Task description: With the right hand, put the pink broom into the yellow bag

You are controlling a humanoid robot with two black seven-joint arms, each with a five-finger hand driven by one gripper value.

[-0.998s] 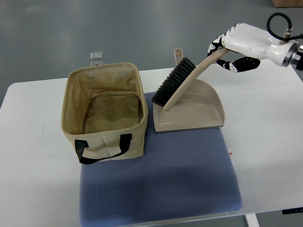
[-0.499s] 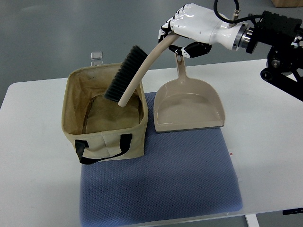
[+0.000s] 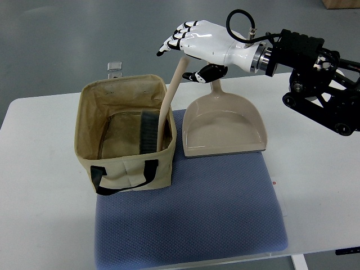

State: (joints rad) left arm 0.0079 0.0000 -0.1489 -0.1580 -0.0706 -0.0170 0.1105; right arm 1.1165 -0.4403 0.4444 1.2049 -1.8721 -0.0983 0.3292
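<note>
Broom (image 3: 162, 115) head is down inside the bag (image 3: 126, 169), bristles facing away from the right wall, handle leaning up over the rim toward the right hand (image 3: 194, 44). Fingers are spread wide above the handle end, thumb below it; whether anything still touches the handle we cannot tell. We read the grip as let go or nearly so.

To finish well, we would lift the hand straight up and clear, without brushing the handle, since it leans on a soft rim and could tip the bag or lever the broom out.

Bag: limp tan canvas, open box shape, black strap handle in front. Broom: smooth beige curved plastic handle, dark stiff bristles. Dustpan (image 3: 225, 126) beside it, same beige plastic, shallow scoop. Both sit on a blue textured mat (image 3: 191, 214) over a white table (image 3: 320, 185).
</note>
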